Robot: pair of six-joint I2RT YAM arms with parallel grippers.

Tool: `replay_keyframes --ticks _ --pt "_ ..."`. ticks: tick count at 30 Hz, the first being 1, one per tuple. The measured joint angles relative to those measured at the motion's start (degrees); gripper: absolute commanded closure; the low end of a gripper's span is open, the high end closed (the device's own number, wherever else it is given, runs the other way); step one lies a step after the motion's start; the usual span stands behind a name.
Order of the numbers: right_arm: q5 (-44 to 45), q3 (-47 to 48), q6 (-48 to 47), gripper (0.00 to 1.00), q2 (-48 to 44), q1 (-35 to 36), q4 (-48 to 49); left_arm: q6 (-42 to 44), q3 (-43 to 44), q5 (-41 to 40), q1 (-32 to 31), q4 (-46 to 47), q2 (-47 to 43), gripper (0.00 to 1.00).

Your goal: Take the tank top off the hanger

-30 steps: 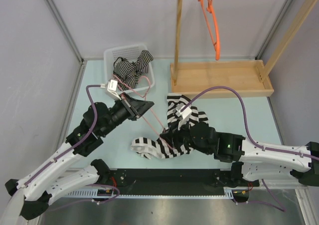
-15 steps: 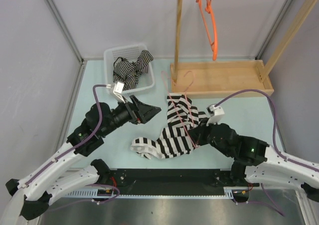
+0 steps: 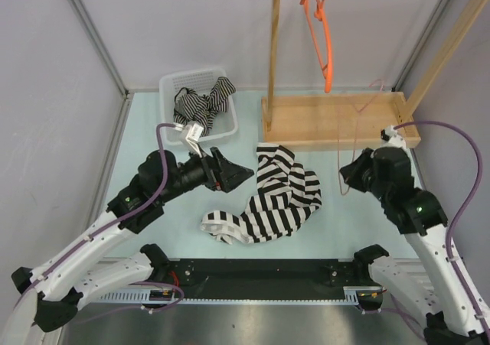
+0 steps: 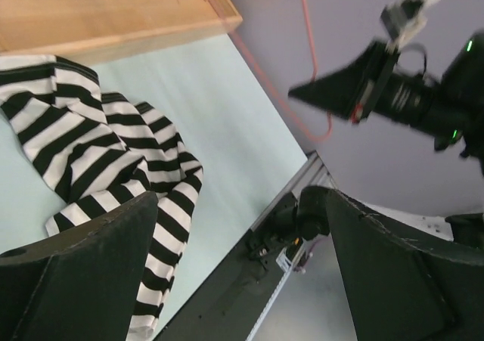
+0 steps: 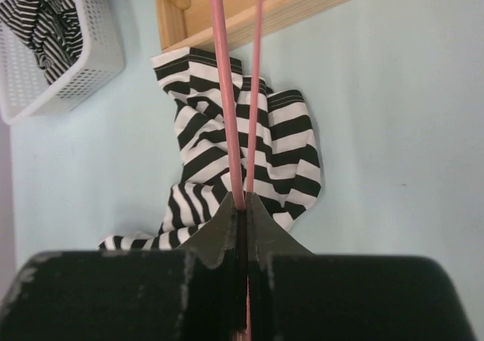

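- Keeping the right gripper pinched tight on the thin pink wire hanger is the trick now. I'd carry it off slowly so the hook snags nothing.
- Left gripper hangs wide open, holding nothing (just hovering).
- Black-and-white striped tank top lies crumpled on the pale teal table, well apart from that hanger, so it looks freed.
- Count: one tank top, one white mesh basket of striped clothes, two hangers (the other's an orange plastic hanger on the wooden rack).

Dead centre, the tank top sprawls; bare table to its right, up to the right gripper. Behind, basket and rack base wall things off; pink hanger rises over that base.
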Motion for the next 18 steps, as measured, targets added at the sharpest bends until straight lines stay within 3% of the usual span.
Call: replay_keyframes --ticks 6,18 --pt "-16.33 12.24 -10.29 1.0 10.4 -21.4 -0.13 1.68 0.2 5.33 0.0 -1.05 3.02 0.01" --pt "-26.84 49.27 -20.17 1.0 33.24 -24.13 0.52 5.29 0.13 9.44 0.0 -4.74 3.8 0.01"
